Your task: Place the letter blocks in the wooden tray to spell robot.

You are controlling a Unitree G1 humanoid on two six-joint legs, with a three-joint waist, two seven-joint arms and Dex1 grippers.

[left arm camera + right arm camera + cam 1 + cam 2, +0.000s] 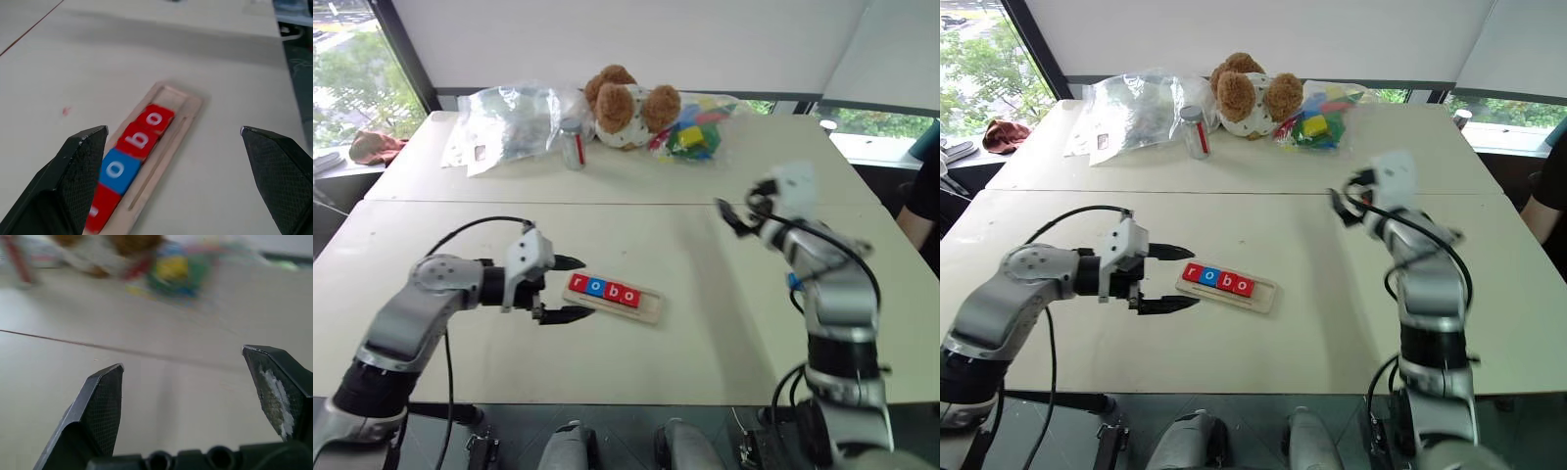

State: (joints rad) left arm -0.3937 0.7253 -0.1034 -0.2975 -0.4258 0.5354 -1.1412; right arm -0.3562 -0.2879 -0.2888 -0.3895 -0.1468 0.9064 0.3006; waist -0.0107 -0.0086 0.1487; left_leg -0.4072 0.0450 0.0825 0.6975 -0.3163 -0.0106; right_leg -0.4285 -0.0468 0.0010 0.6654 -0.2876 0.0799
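**Four tiles seated, both grippers empty**

Here, from the left eye view, the wooden tray lies flat on the near table, at a slight angle. Four letter blocks sit in it side by side, reading r, o, b, o: red, blue, red, red. The tray's far end past the last tile is bare. The left gripper hangs just beside the tray's "r" end, fingers spread, nothing between them. The right gripper is raised well apart from the tray, pointing towards the back of the table.

The right eye view adds the clutter at the far edge: a teddy bear, clear plastic bags and a bag of coloured toys. I cannot make out a "t" tile anywhere.

The left wrist view looks along the row of tiles between its wide-apart fingers.

The right wrist view shows parted fingers with bare table between.

The tiles look light, stiff and thin, probably smooth-faced. A pinch across two opposite edges would suit best; they may slide if nudged.
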